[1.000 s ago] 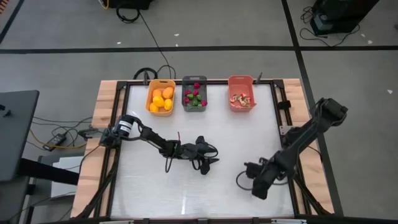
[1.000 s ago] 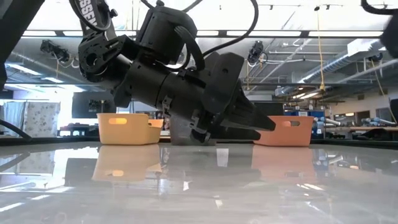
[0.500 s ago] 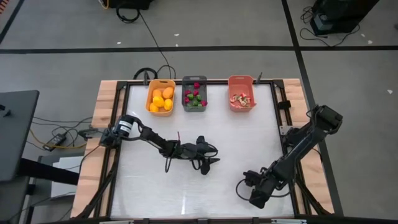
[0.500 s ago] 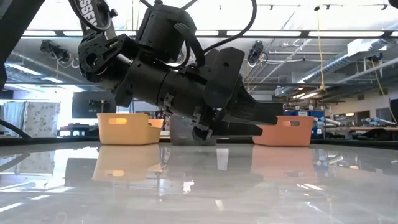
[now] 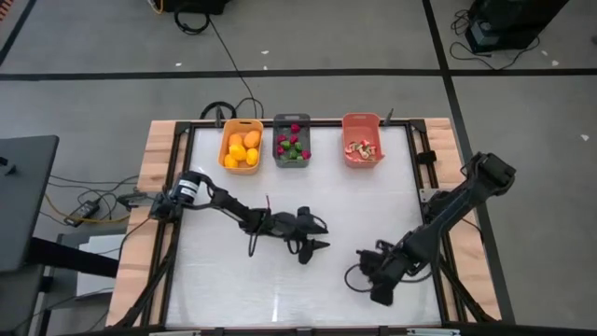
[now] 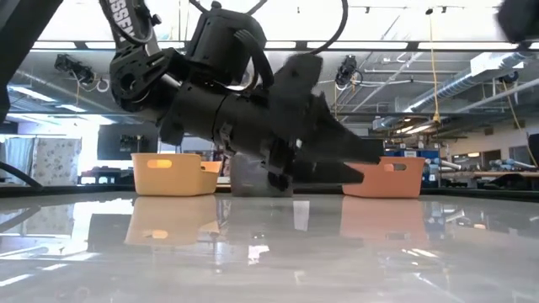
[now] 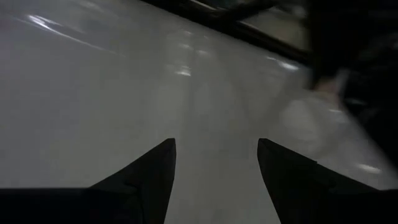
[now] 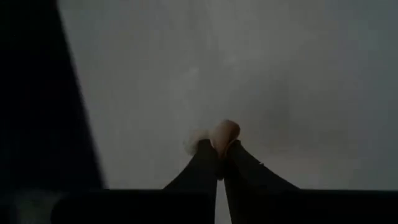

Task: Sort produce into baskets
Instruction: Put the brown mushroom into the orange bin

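The right gripper (image 5: 359,270) pinches a pale pinkish slice (image 8: 225,133) low over the table's (image 5: 373,205) near side; the left gripper (image 7: 214,165) idles spread, mid-table. Carrying step: next, probably lift toward the far salmon basket (image 5: 361,124).

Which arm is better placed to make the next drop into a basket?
Right: its pincer is shut on a pale pinkish piece, while the left pincer is open and empty over the table.
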Available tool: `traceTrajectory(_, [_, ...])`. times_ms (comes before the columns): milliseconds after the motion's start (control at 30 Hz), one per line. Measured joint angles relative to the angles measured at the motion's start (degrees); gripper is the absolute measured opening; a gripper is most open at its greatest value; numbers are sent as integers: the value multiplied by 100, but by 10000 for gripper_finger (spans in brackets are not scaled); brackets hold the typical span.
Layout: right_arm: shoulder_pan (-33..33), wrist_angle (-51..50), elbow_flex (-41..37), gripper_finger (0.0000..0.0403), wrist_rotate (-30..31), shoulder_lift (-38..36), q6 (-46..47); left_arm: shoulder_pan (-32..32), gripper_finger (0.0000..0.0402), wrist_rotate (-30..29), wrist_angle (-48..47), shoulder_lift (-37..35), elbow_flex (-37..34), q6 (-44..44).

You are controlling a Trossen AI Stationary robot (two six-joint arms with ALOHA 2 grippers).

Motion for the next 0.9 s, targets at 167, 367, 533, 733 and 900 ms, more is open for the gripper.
traceTrajectory(167, [-680,-408,72,42,1383,-371,-1075,387,234,1426,-8,-235,0,-480])
traceTrajectory(367, [-1986,-1304,72,20,2846,-817,-1729,590,231,1578,-758,-599,0,-432])
traceTrajectory(533, [-3511,-1411,70,25,2976,-1276,-2575,701,222,1332,-1932,-1066,-2,149])
traceTrajectory(733, [-5333,-1305,70,33,2639,-1640,-3614,957,217,1235,-2847,-1842,-2,766])
traceTrajectory(900, [-6453,-944,70,49,2027,-1615,-4344,1180,217,1071,-3630,-2532,-2,1409])
